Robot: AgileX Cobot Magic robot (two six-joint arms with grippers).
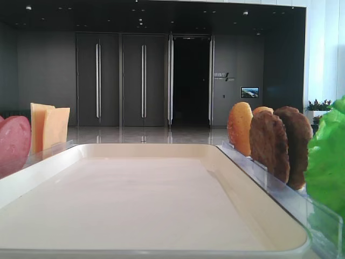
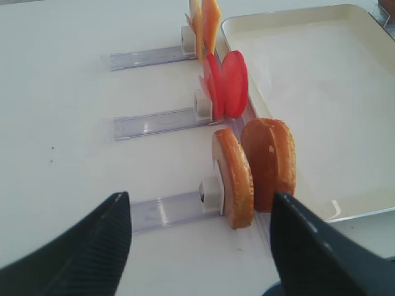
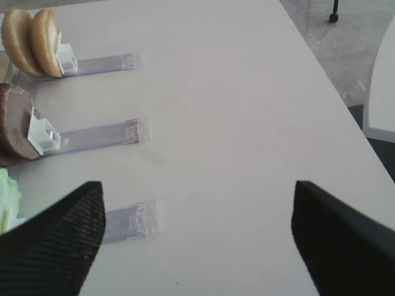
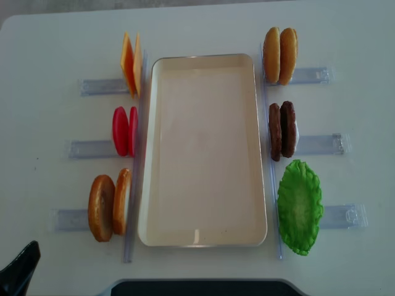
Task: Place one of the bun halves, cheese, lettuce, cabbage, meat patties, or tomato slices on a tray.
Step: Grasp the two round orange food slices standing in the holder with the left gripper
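The tray [image 4: 203, 154] lay bare in the middle of the table [image 4: 43, 49], its long axis running near to far. Along its left rim stood 3 pairs on clear racks [image 4: 92, 148]: 2 cheese slices [image 4: 129, 63] at the far end, 2 tomato slices [image 4: 125, 131] in the middle, and 2 bun halves [image 4: 109, 204] nearest. Along the right rim stood 2 more bun halves [image 4: 279, 55] far, 2 meat patties [image 4: 282, 130] in the middle, and a lettuce leaf [image 4: 299, 206] nearest.

The near-left buns stood on edge, faces turned left and right, just beside the tray's rim. In the left wrist view they [image 2: 254, 171] sat directly ahead of the left gripper [image 2: 200, 246], whose fingers [image 2: 80, 253] were spread wide with nothing between them, and the pair lay roughly in line with the gap. The right gripper [image 3: 197, 237] was likewise spread and empty, over bare table to the right of the lettuce and facing the far end of the table.

By that layout the left arm looked the better placed, with the near-left buns its likeliest pick: a forward reach, then a short carry rightward over the rim.
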